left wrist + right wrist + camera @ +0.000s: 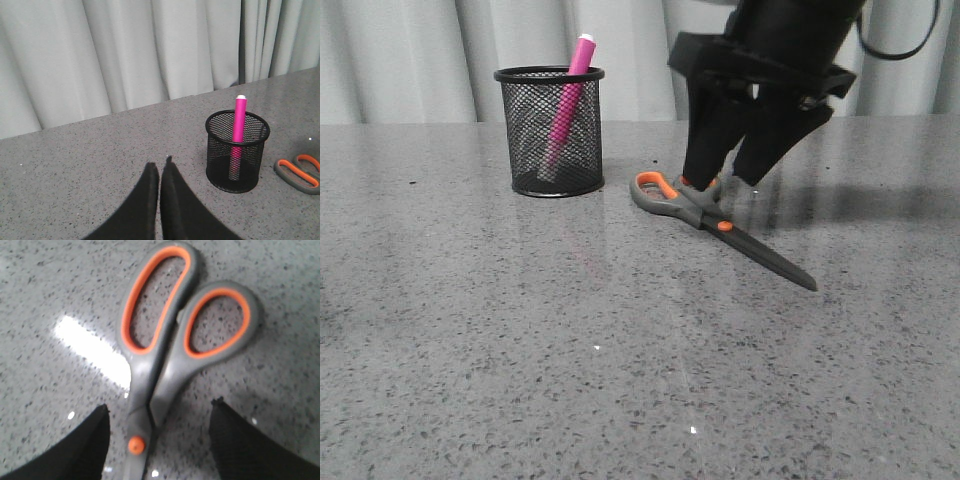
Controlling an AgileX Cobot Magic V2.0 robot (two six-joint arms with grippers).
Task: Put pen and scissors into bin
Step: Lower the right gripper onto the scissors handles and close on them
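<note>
My right tool [728, 182] hangs spread wide over the grey-bladed scissors with orange-lined handle loops [715, 222], which lie flat on the speckled grey stone counter [620, 350], just beside the small black wire-mesh cylindrical bin [550, 130] on its right-hand side as the front camera sees it. The thick magenta-pink pen with a white tip [570, 100] already stands tilted inside that bin, leaning on the rim, so I judge the scissors to be the half of the job that remains. What matters now is how the scissors lie under me: their long axis runs from the handle loops, which point toward the bin, out through the orange pivot dot [725, 226] to the blade tips, which point away from the bin and toward the near edge of the counter. In my right wrist camera the neck of the scissors, between the loops and the pivot, sits between my two dark fingertips [90, 445], with bare counter on either side, so the fingers straddle the neck across its width and touch nothing yet. My right arm is plainly the nearer one. My left tool [160, 172] has its fingers pressed together and holds nothing; it hovers above the counter on the far side of the bin from the scissors. To my eye, a straight descent and a squeeze across the neck should do.
</note>
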